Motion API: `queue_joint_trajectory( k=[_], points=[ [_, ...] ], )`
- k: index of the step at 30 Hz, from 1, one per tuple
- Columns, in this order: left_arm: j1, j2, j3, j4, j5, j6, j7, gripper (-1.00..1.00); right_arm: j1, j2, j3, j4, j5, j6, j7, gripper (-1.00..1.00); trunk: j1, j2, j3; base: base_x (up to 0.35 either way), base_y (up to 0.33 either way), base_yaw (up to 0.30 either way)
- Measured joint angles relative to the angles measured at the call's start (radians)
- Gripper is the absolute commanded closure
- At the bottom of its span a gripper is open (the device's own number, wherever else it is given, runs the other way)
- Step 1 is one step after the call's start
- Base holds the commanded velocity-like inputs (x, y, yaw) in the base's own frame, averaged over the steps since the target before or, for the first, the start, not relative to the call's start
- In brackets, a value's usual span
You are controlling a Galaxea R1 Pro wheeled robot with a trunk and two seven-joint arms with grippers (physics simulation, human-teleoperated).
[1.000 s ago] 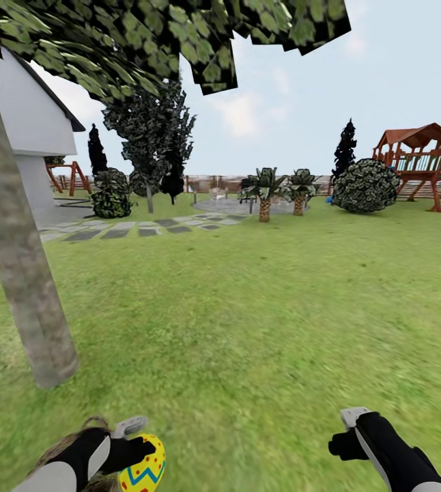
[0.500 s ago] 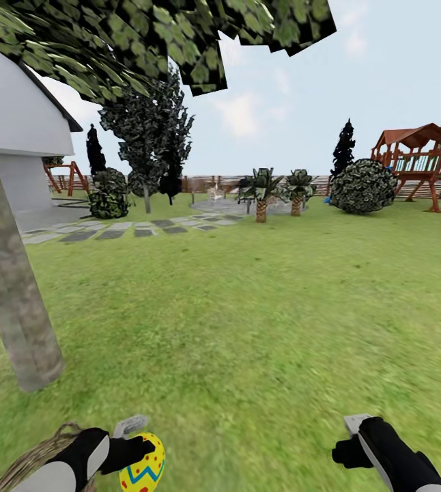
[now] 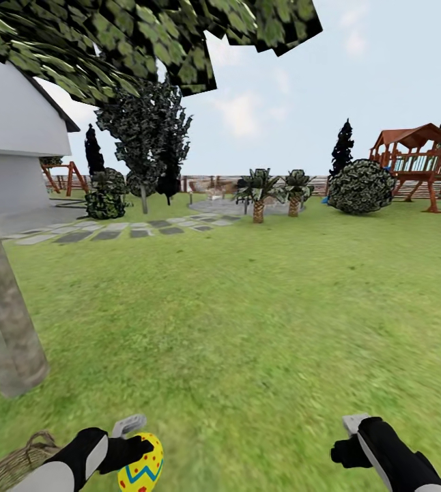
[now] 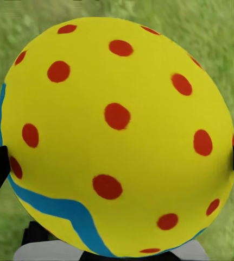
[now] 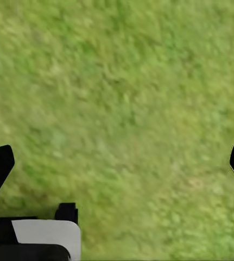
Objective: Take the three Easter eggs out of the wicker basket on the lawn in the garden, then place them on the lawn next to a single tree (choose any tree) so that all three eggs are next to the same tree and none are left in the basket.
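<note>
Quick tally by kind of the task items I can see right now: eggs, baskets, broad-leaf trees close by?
Easter egg, held in the left gripper: 1
wicker basket, at the frame's lower left edge: 1
tree, trunk near the basket: 1
Total: 3

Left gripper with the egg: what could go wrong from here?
The left gripper holds the Easter egg only at its sides, well above the lawn; a loose pinch could drop it and let it roll. The tree stands off to the side, so releasing here might leave the egg too far from it.
</note>
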Motion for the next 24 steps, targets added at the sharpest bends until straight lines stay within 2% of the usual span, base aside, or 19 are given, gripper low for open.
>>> queue_joint_trajectory(
  k=[4,6,8,11,24],
  points=[
    [0.0,0.0,-0.001,0.002,0.001,0.0,0.0,1.0,0.0,0.006,0.0,-0.001,0.0,0.0,-0.001,-1.0,-0.015,0.028,0.013,0.153,-0.293,0.0],
    [0.0,0.0,-0.001,0.002,0.001,0.0,0.0,1.0,0.0,-0.002,-0.003,-0.002,0.0,0.001,0.0,-1.0,-0.023,0.042,0.019,0.16,-0.285,0.0],
    [0.0,0.001,0.0,0.0,0.001,0.0,-0.001,1.0,0.0,-0.001,-0.023,-0.003,0.0,0.001,-0.001,-1.0,-0.031,0.056,0.025,0.161,-0.271,0.0],
    [0.0,0.002,0.0,-0.001,0.001,0.0,-0.001,1.0,0.0,0.005,-0.029,-0.004,0.0,0.0,-0.001,-1.0,-0.042,0.077,0.035,0.162,-0.231,0.0],
    [-0.001,-0.005,-0.002,0.004,0.0,0.001,-0.002,1.0,-0.001,0.011,-0.033,-0.007,-0.001,0.0,0.0,-1.0,-0.092,0.167,0.074,0.164,-0.153,0.0]
  ],
)
